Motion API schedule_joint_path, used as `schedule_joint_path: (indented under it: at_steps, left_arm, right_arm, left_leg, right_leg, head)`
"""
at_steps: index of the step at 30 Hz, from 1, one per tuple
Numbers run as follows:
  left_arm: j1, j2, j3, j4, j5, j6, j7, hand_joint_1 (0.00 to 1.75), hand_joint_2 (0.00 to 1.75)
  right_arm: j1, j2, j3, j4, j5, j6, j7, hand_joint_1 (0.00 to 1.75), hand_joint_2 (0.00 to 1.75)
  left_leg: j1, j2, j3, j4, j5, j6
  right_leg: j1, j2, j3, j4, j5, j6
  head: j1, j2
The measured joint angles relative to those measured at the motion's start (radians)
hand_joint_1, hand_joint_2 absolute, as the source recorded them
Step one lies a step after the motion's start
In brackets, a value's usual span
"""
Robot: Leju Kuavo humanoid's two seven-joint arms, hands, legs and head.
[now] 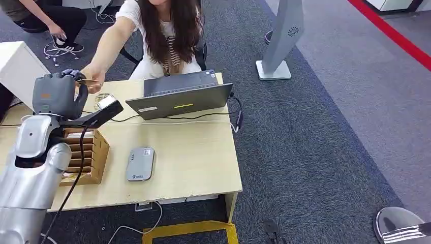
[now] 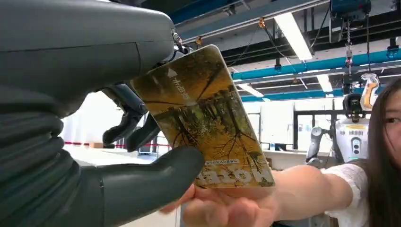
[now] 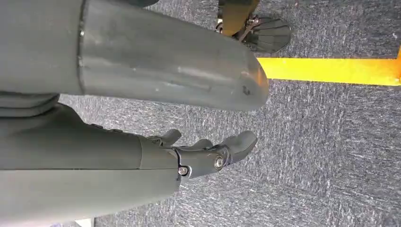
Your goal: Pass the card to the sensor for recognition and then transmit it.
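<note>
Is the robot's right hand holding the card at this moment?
No, the left hand holds the card at the person's hand, while the right hand hangs over carpet.

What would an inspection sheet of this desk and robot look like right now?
Surface: wooden table, mostly bare at the front.
Job's things: card held by the left hand, a person's hand touching its lower edge; grey sensor flat on the table.
Clutter: laptop, wooden box.
Hands: left hand raised, pinching the card; right hand hanging over carpet, holding nothing.
Cables: black cable at the laptop; another along the left arm.
Surroundings: seated person, grey stand, yellow floor line.
</note>
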Motion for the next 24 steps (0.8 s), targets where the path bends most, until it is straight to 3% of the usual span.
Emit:
schedule_joint_path:
  at_steps: [7, 19, 24]
  left_arm:
    - [0.067, 0.001, 0.0, -0.032, 0.034, 0.042, -0.04, 1.75, 1.75]
    - [0.308, 0.0, 0.0, -0.253, 0.057, 0.152, -0.121, 1.75, 1.75]
    - [0.345, -0.002, 0.0, -0.269, 0.033, 0.137, -0.121, 1.75, 1.75]
  right_arm:
    - [0.002, 0.0, 0.0, 0.0, 0.003, 0.0, -0.004, 0.0, 0.0]
    - [0.013, 0.0, 0.0, 0.0, -0.003, -0.005, -0.019, 0.0, 0.0]
    - [0.015, 0.0, 0.0, 0.0, 0.002, -0.006, -0.019, 0.0, 0.0]
  left_leg:
    - [0.0, 0.0, 0.0, 0.0, 0.0, 0.0]
    - [0.0, 0.0, 0.0, 0.0, 0.0, 0.0]
    - [0.0, 0.0, 0.0, 0.0, 0.0, 0.0]
  right_leg:
    - [0.0, 0.0, 0.0, 0.0, 0.0, 0.0]
    - [0.0, 0.0, -0.001, 0.0, 0.0, 0.0]
    - [0.0, 0.0, -0.001, 0.0, 0.0, 0.0]
  head:
    - [0.0, 0.0]
    - [0.0, 0.0]
    - [0.0, 0.0]
